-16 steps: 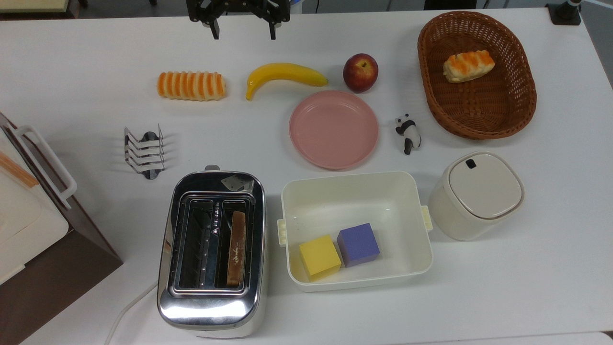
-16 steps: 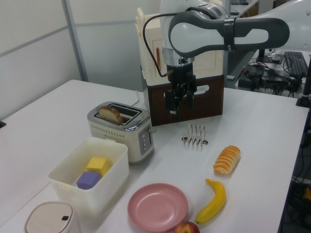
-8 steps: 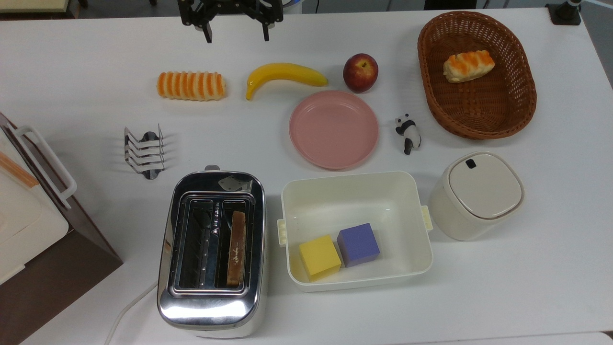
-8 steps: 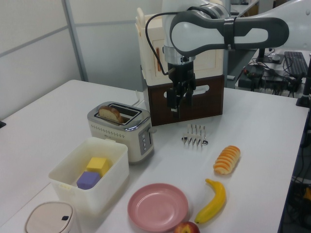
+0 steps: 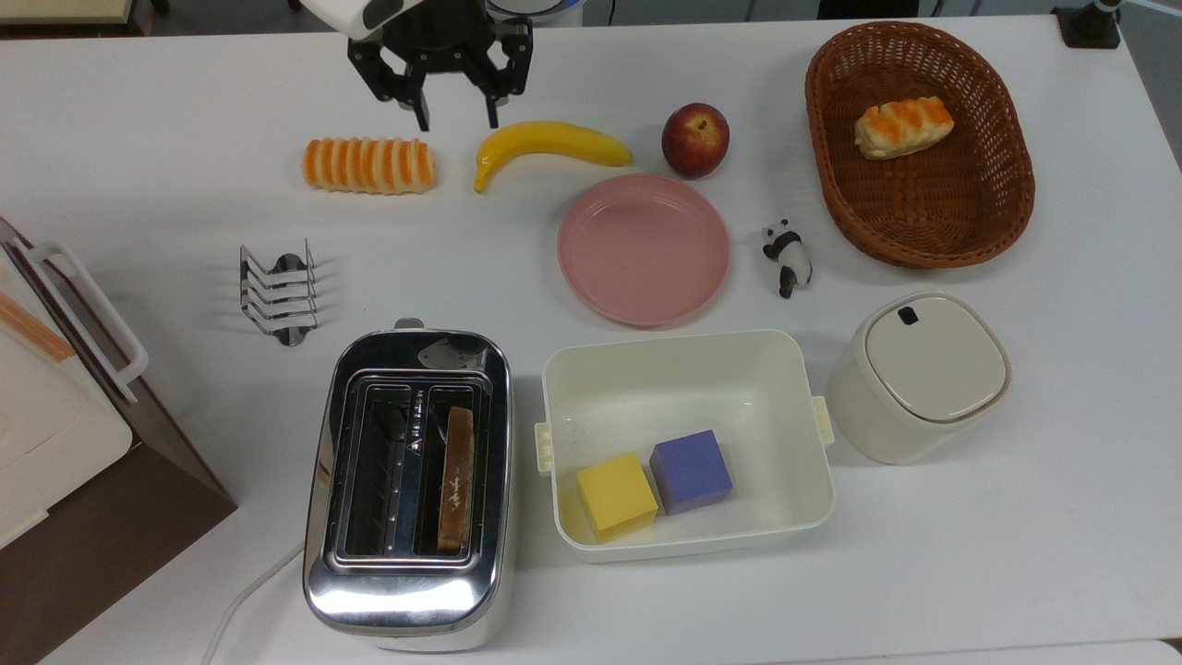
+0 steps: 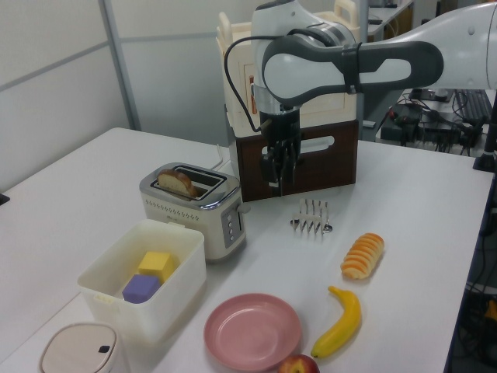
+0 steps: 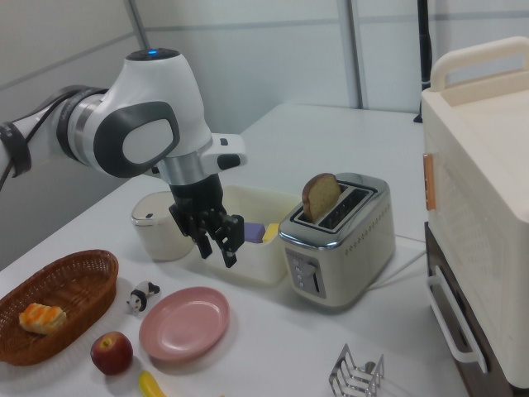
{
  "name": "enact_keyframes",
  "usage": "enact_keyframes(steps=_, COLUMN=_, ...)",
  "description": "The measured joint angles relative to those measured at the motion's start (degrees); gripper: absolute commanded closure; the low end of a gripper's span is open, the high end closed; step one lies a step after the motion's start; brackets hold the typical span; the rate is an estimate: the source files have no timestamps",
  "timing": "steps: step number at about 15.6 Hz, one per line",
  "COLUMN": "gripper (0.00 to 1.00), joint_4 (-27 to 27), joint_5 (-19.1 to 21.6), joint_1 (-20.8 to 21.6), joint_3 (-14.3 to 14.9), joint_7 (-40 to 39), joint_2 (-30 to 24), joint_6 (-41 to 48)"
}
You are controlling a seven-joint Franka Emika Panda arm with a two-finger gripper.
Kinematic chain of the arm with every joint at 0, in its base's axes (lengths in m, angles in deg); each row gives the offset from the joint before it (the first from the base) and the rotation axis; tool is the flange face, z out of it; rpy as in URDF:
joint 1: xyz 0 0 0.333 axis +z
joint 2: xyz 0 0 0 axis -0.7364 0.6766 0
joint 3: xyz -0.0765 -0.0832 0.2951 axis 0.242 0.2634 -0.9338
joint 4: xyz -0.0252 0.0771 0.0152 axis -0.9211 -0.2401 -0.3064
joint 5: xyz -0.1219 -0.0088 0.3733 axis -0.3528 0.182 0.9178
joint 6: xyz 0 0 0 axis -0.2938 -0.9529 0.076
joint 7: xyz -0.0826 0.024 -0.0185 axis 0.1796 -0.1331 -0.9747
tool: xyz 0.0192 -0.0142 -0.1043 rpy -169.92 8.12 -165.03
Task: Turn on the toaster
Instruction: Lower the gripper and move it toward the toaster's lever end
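The chrome two-slot toaster [image 5: 406, 480] stands at the top view's lower left, with a slice of toast [image 5: 456, 480] upright in one slot and its small lever tab [image 5: 408, 324] on the end facing the arm. A white cord [image 5: 249, 591] leaves its other end. The toaster also shows in the left view [image 6: 194, 206] and the right view [image 7: 339, 240]. My gripper [image 5: 457, 120] hangs open and empty above the table, over the gap between a striped bread roll and a banana, well away from the toaster. It points downward in the left view [image 6: 278, 175] and the right view [image 7: 216, 244].
A wire toast rack [image 5: 277, 294] sits to the left of the gripper and the toaster in the top view. The bread roll [image 5: 369, 165], banana [image 5: 549, 143], apple [image 5: 694, 139] and pink plate [image 5: 644, 249] lie nearby. A white bin [image 5: 683, 369] stands beside the toaster, and a box appliance [image 5: 55, 406] is at the top view's left.
The gripper has come away from the table's far edge toward the toaster, moving down in the top view and left in the left view. It has partly closed. Nothing else moved.
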Motion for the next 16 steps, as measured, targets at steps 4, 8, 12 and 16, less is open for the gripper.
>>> enact_keyframes(steps=4, gripper=1.0, joint_4=-0.32, joint_5=0.1, joint_1=-0.01, joint_3=1.58, joint_7=-4.2, joint_2=0.09, joint_6=-1.31)
enact_keyframes(steps=8, gripper=1.0, joint_4=-0.32, joint_5=0.1, joint_1=-0.01, joint_3=2.12, joint_7=-4.34, joint_2=0.58, joint_6=-5.79)
enact_keyframes(steps=12, gripper=1.0, joint_4=-0.25, joint_5=0.1, joint_1=-0.02, joint_3=2.53, joint_7=-4.35, joint_2=3.59, joint_6=-13.82)
enact_keyframes(steps=16, gripper=1.0, joint_4=-1.15, joint_5=0.1, joint_1=-0.02, joint_3=2.54, joint_7=-4.39, joint_2=8.12, joint_6=-16.41)
